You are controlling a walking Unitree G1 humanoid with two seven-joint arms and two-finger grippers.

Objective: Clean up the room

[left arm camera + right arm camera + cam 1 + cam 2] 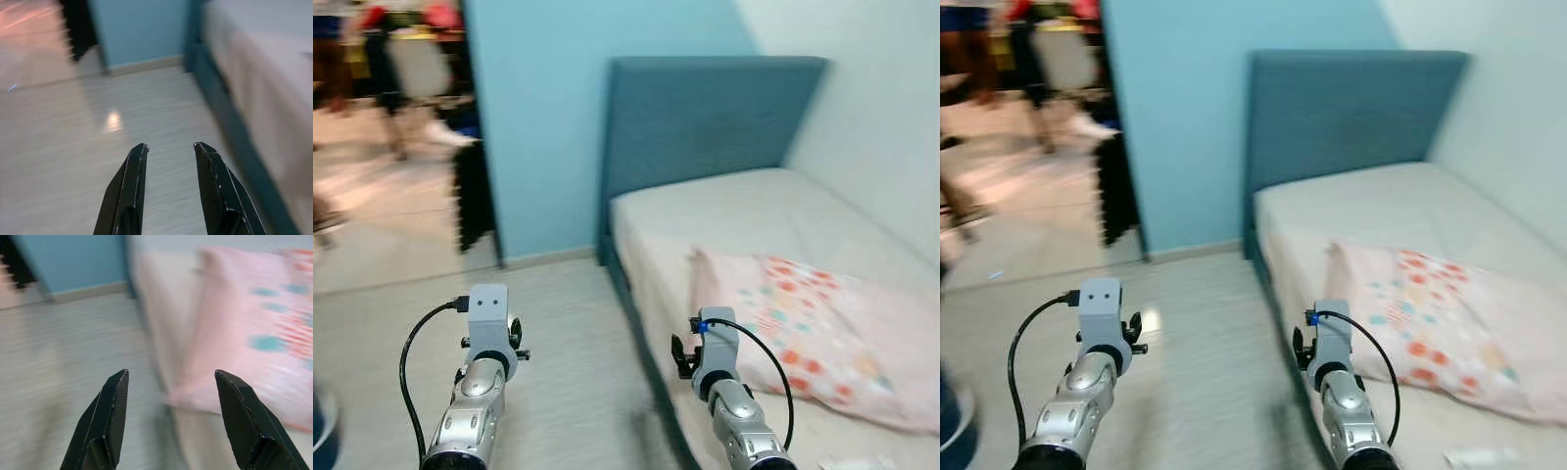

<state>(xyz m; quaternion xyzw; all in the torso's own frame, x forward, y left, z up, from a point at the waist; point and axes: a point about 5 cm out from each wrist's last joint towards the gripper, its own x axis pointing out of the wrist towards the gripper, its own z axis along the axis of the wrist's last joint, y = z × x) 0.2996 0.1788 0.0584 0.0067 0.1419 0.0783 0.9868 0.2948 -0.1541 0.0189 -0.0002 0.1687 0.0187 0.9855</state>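
Bed (754, 211): right side, bare pale mattress, blue headboard (705, 113) at the far end against the blue wall (538, 117).
Pillow (822, 328): pink with red and teal dots, lies near on the bed, toward its right.
Left gripper (168, 149): fingers apart, holding nothing, raised over the floor (568, 372) left of the bed.
Right gripper (171, 377): spread wide, holding nothing, at the bed's near left edge, just short of the pillow.
Writing: none readable.
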